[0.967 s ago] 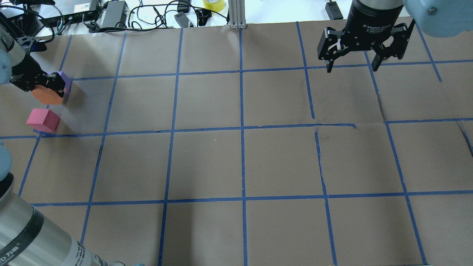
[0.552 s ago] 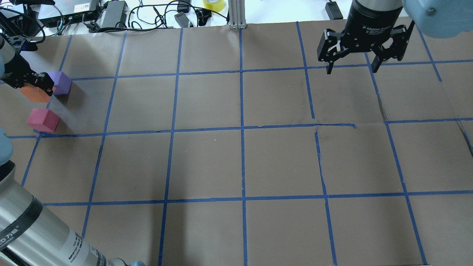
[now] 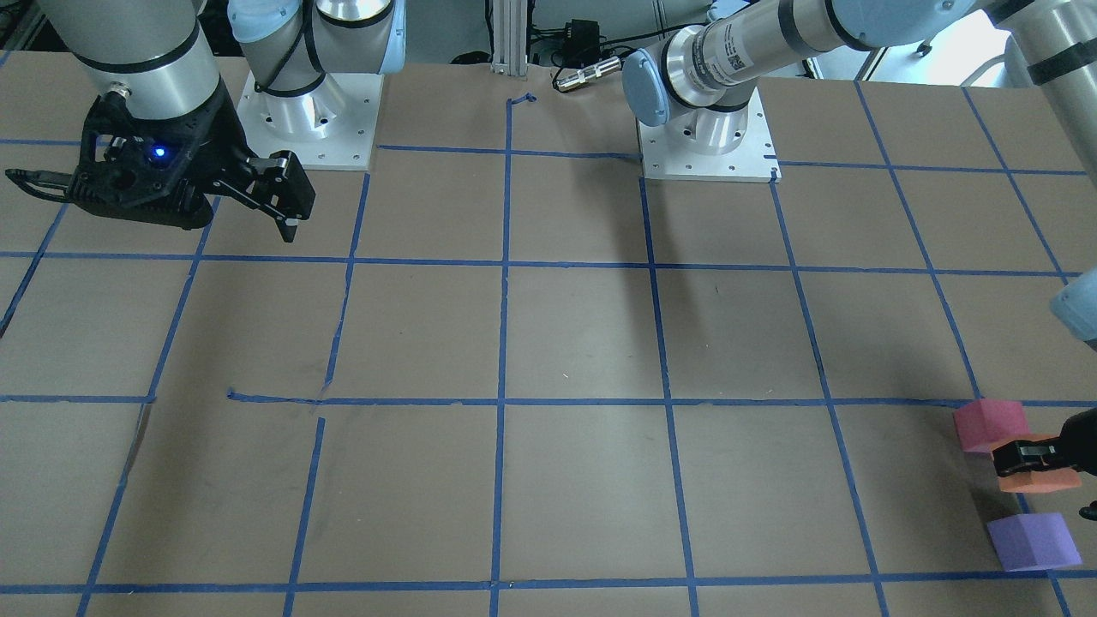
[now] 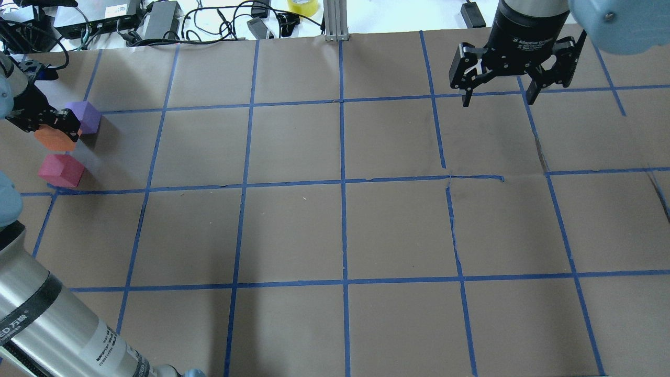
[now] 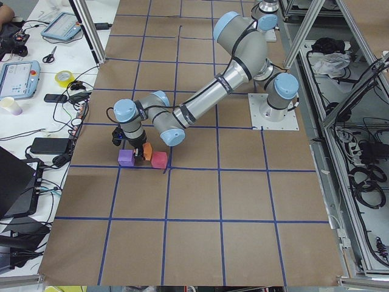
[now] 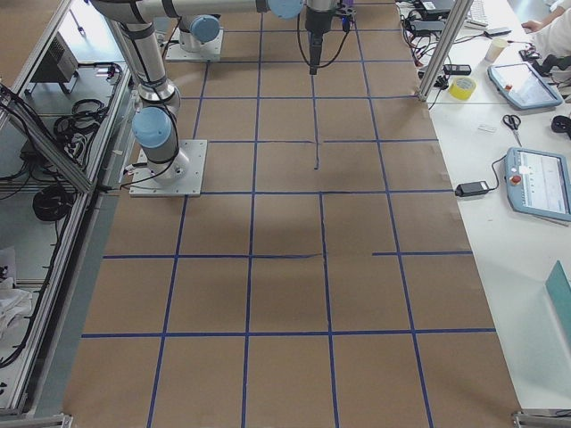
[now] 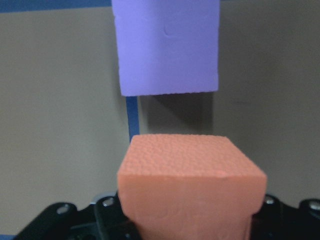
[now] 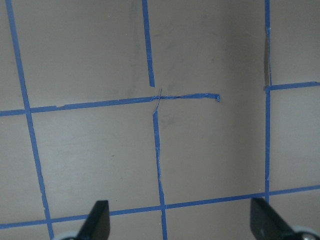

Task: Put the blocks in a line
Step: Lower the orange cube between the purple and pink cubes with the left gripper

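Since a second ago the left gripper [image 4: 48, 125] sits clear of the purple block [image 4: 86, 116], clamping the orange block [image 4: 55, 140] just beside it; the right gripper [image 4: 498, 99] spreads its fingers wide.

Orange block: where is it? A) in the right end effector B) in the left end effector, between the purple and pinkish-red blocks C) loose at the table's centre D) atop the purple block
B: the left end effector is shut on the orange block, purple block and pinkish-red block flanking it.
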`<state>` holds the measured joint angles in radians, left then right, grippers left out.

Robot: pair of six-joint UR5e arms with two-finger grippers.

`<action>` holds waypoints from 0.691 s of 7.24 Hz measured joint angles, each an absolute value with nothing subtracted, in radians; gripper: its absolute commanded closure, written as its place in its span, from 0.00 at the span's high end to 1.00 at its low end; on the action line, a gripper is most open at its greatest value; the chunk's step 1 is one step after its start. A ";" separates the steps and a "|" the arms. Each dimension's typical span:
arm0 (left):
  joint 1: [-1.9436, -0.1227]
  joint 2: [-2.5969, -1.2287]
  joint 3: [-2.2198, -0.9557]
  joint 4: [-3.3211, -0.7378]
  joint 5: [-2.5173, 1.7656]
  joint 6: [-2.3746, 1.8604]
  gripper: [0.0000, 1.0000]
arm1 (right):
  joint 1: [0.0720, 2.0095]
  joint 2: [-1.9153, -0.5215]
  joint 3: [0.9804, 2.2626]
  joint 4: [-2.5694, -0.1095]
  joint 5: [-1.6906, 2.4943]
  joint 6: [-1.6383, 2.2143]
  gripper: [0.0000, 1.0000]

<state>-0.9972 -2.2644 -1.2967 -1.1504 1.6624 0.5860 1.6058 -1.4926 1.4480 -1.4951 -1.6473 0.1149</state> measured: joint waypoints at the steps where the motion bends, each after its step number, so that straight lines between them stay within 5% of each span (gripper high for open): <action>1: -0.997 -2.272 -1.297 -1.150 1.663 0.584 0.00 | 1.606 -1.493 1.448 -1.496 -1.647 0.115 1.00; 5: -0.996 -2.307 -1.299 -1.139 1.664 0.588 0.00 | 1.606 -1.490 1.448 -1.498 -1.648 0.117 1.00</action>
<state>-0.9956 -2.3073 -1.2995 -1.1390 1.6638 0.5881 1.6061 -1.4901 1.4481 -1.4978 -1.6475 0.1165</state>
